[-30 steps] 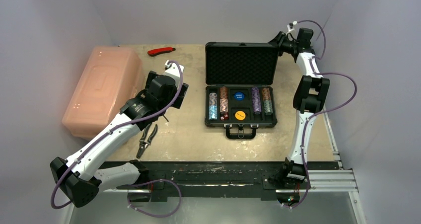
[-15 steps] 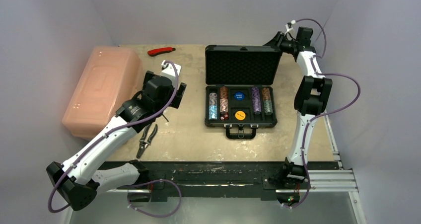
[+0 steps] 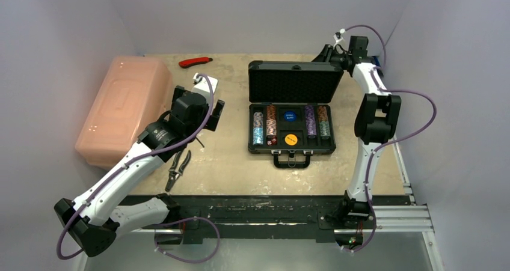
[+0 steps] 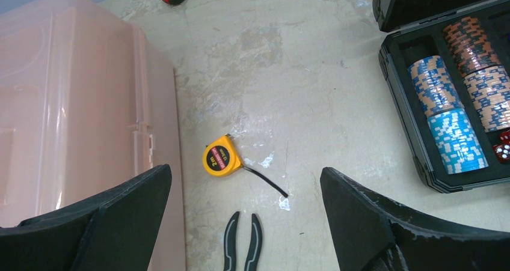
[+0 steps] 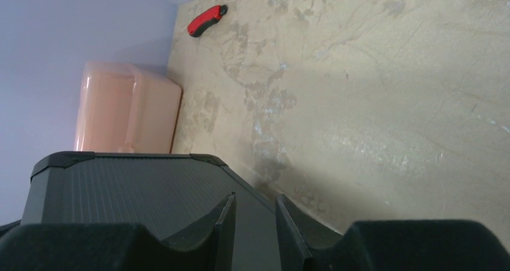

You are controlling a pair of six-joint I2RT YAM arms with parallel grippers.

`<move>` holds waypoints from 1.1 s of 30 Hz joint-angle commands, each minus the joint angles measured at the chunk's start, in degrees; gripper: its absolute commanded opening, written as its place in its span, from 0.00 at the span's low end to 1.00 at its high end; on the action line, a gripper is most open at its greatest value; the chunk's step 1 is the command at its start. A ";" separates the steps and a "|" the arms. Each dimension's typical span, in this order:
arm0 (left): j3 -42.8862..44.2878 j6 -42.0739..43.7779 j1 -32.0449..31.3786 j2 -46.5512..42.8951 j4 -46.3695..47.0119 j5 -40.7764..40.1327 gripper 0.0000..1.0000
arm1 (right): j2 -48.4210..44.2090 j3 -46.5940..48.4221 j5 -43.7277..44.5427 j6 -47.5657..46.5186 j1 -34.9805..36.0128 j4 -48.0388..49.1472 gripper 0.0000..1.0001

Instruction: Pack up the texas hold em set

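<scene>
1. Pink, at the left of the top view: showing a translucent plastic box [image 3: 123, 109] lying lid-up along the left edge of the table [image 3: 228, 169].
2. Just right of that: hanging the left gripper [image 4: 245, 175] over bare tabletop between the box and the case, spreading its fingers [image 4: 96, 223] wide and holding nothing.
3. Beneath it, in the left wrist view: showing a yellow tape measure [image 4: 221, 158] lying just beside the box with a short black wrist strap attached, and black-handled pliers [image 4: 242, 244] poking in at the bottom edge.
4. Up toward the back wall, in the upper centre-left of the top view: showing a red utility knife [image 3: 195, 61] lying well apart from everything else.
5. At the centre: showing the black briefcase [image 3: 291, 149] sitting open, handle pointing to the bottom of the frame, and the lid [image 3: 293, 82] standing up with its foam lining facing the camera.
6. Inside the tray, going left to right: showing blue chip stacks [image 3: 258, 128], orange-brown chip stacks [image 3: 271, 118] with red dice [image 3: 272, 142] at their near end, a blue disc [image 3: 290, 116] above a yellow disc [image 3: 290, 139] in the middle compartment, then purple chip stacks [image 3: 310, 122] and greenish chip stacks [image 3: 323, 122].
7. At the upper right: reaching the right gripper [image 5: 255, 202] in behind the lid's top right corner, leaving only a narrow slit between its fingertips [image 5: 224, 229], which are sitting over the lid's ribbed outer face. Cannot tell whether pinching the lid or only resting against it.
</scene>
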 commanded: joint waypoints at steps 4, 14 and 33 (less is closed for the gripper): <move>0.13 0.44 0.23 -1.56 1.21 -0.56 0.95 | -6.76 -5.07 0.71 -3.82 0.33 -1.73 0.33; 0.13 0.34 0.18 -1.96 1.20 -0.31 0.95 | -14.17 -14.86 3.81 -7.07 0.53 -2.57 0.33; -0.31 -0.37 0.14 -2.19 1.36 0.50 0.94 | -29.01 -29.36 17.94 -6.06 0.66 -3.22 0.45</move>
